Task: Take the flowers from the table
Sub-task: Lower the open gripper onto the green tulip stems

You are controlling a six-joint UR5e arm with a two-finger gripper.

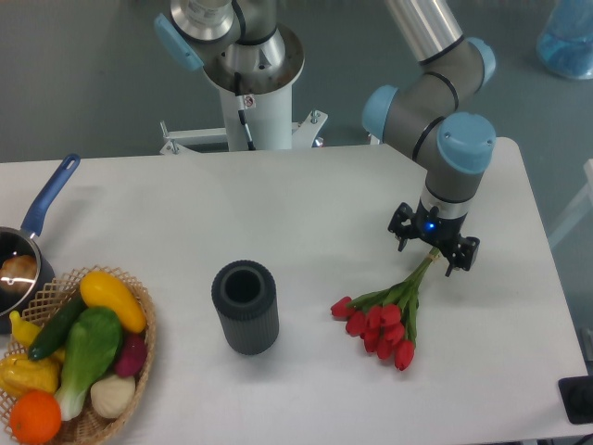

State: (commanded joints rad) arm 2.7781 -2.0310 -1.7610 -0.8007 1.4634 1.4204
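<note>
The flowers (384,320) lie flat on the white table (278,213), right of centre: red tulip buds bunched at the lower left, green stems running up and to the right. My gripper (433,250) points straight down over the stem ends, its two dark fingers open on either side of the stems. The fingertips sit low, close to the tabletop. The stem tips run under the gripper and are partly hidden by it.
A dark ribbed cylinder (245,306) stands upright left of the flowers. A wicker basket (79,366) of coloured vegetables fills the lower left corner. A blue-handled pot (23,255) sits at the left edge. The robot base (250,65) rises behind the table.
</note>
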